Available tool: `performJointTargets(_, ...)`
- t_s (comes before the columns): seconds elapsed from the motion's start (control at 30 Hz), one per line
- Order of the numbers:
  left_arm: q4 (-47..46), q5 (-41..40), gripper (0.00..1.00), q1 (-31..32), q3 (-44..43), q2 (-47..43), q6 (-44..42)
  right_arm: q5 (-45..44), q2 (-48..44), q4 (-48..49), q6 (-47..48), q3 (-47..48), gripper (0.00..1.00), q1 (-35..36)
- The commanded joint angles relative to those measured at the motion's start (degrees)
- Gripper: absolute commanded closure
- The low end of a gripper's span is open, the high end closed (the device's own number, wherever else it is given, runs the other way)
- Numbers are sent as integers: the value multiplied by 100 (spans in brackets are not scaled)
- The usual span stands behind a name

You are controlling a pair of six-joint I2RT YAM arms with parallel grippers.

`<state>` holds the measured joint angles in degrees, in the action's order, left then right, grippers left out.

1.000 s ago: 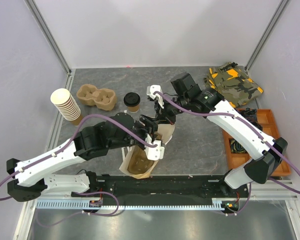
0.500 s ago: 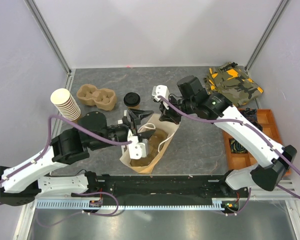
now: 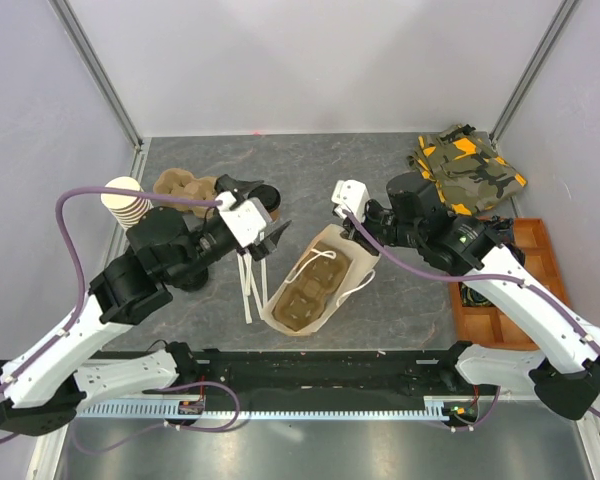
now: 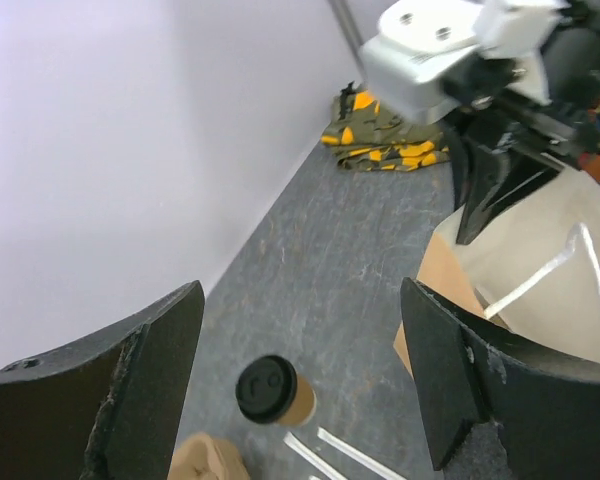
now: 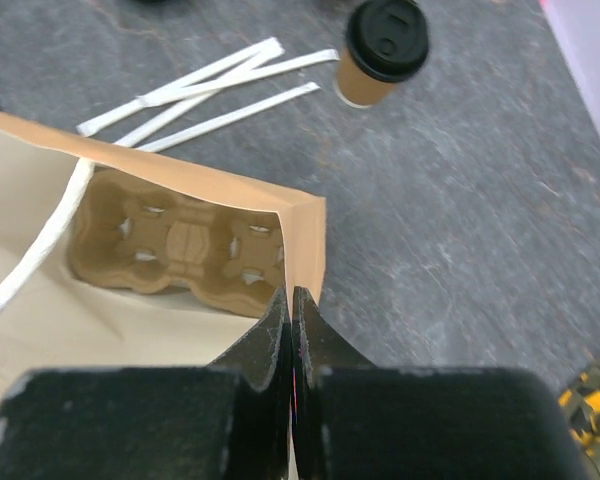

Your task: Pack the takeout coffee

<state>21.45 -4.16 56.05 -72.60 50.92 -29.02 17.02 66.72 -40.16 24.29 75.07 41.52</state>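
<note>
**Top external view.** Task status: incomplete. The takeout coffee (image 3: 267, 193) stands upright on the worktop (image 3: 400, 290), outside the paper bag (image 3: 345, 262) and apart from it. The bag stands upright with its mouth open, and a cup carrier (image 3: 305, 295) is seated inside. Outstanding, in my judgement: grasp the cup, carry it across and set it into the carrier. The left arm reaches forward from its base, with the left end effector (image 3: 262, 208) just beside the cup and partly masking it. The right arm bends inward, with the right end effector (image 3: 360, 232) at the far rim of the bag.

**Left wrist view.** Both fingers (image 4: 150, 360) of the left end effector stand wide apart with nothing between them. The coffee sits low in the gap, beyond the fingertips and untouched. The bag lies off to the right.

**Right wrist view.** The right end effector's jaws are pressed together on the corner of the bag's rim, holding the mouth open. The carrier is visible within, its cup wells vacant. The coffee stands upright beyond the bag, near some white strips (image 5: 210, 90) lying loose on the worktop.
</note>
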Motion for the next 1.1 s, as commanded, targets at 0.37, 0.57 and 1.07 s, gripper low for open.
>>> performJointTargets(0.37, 1563, 1120, 0, -2441, -1291, 2175, 2094, -2369, -185, 508, -1128, -246, 100, -90)
performJointTargets(0.57, 1581, 1242, 0, -2485, -1301, 2844, 1908, -1756, -668, 921, -453, -580, 100, -214)
performJointTargets(1.07, 2364, 732, 0, -3030, -2267, 4708, 2822, -990, -1381, 958, 348, -889, 100, -214)
